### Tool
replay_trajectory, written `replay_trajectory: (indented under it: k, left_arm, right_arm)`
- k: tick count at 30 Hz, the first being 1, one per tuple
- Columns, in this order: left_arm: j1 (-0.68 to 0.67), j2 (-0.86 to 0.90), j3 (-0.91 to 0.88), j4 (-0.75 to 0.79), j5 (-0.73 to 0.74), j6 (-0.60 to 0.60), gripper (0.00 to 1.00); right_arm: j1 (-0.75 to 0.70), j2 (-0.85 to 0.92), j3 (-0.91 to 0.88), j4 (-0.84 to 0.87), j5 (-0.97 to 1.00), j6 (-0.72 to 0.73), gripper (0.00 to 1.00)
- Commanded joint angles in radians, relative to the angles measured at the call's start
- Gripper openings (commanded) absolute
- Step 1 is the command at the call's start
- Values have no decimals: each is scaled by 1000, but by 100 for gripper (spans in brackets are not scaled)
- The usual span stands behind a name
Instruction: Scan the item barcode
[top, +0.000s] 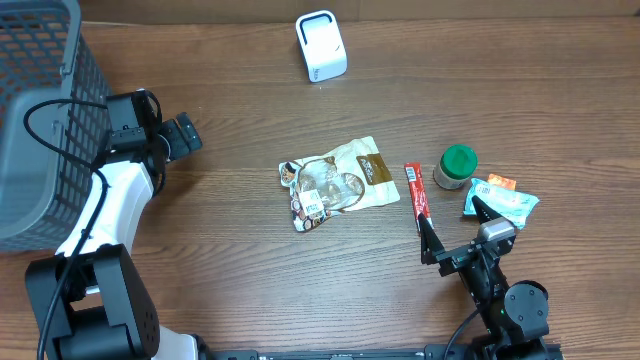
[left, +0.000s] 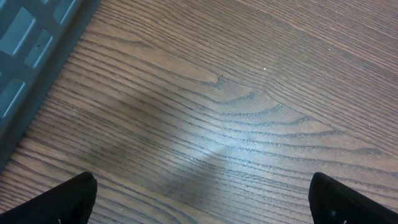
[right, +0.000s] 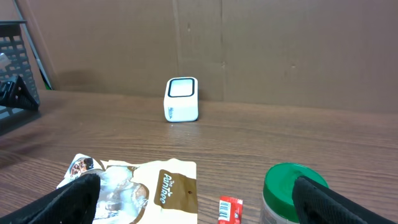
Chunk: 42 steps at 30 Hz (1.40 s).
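Observation:
The white barcode scanner (top: 321, 45) (right: 181, 99) stands upright at the table's far middle. A cream and brown snack pouch (top: 340, 182) (right: 149, 190) lies flat mid-table. To its right lie a red stick packet (top: 416, 195) (right: 230, 210), a green-lidded jar (top: 457, 166) (right: 289, 186) and a blue and orange packet (top: 500, 198). My right gripper (top: 455, 225) (right: 194, 186) hovers open just in front of these items, holding nothing. My left gripper (top: 180, 135) (left: 200, 186) is open over bare wood at the left, well apart from every item.
A grey mesh basket (top: 40, 110) (left: 25, 43) (right: 12, 37) fills the far left corner, right beside the left arm. A brown cardboard wall (right: 280, 50) rises behind the scanner.

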Motion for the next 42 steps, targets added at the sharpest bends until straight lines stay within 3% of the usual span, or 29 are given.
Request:
replay_trajectory:
  k: [1, 14, 34, 42]
  left_arm:
    - [-1, -24, 16, 1, 4, 15, 100]
    - [-1, -63, 16, -2, 4, 15, 100]
    - [0, -680, 16, -29, 5, 15, 100]
    - [0, -724, 16, -31, 4, 15, 99]
  right_arm:
    - [-3, -10, -11, 5, 6, 3, 100]
    - [-3, -10, -11, 5, 6, 3, 100]
    - [-3, -10, -11, 5, 6, 3, 100]
    - [-3, -10, -11, 5, 6, 3, 100]
